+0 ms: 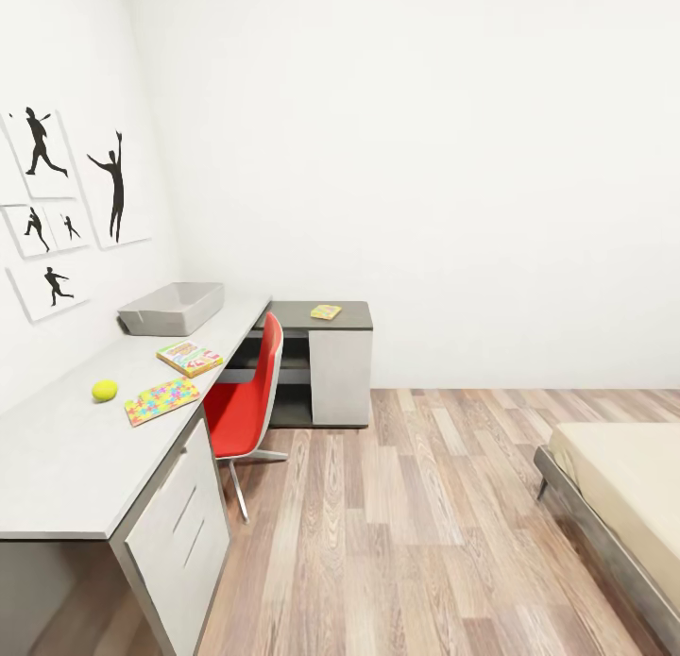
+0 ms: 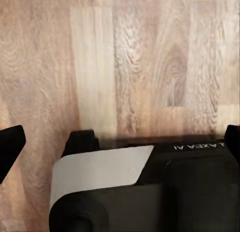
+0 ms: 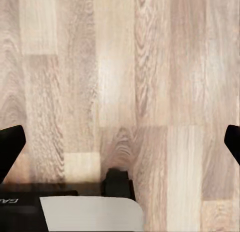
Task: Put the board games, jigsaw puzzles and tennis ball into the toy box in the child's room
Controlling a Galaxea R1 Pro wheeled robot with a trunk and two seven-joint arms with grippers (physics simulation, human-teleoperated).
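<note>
Right now the desk (image 1: 57, 467) along the left wall carries the toy box (image 1: 172, 309) at its far end, then a board game (image 1: 190, 358), a puzzle (image 1: 161, 400) & tennis ball (image 1: 105, 390). A 2nd puzzle (image 1: 326, 311) sits on the corner unit. Bed (image 1: 623, 486) at right. Both grippers, left (image 2: 120, 142) & right (image 3: 120, 142), are spread wide over floor (image 1: 425, 524), holding nothing.

Bed (image 1: 623, 505) cut off at edge

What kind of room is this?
It looks like a child's bedroom. A long desk holds a tennis ball and a colourful jigsaw puzzle, a red chair sits beside it, and a bed stands opposite.
</note>
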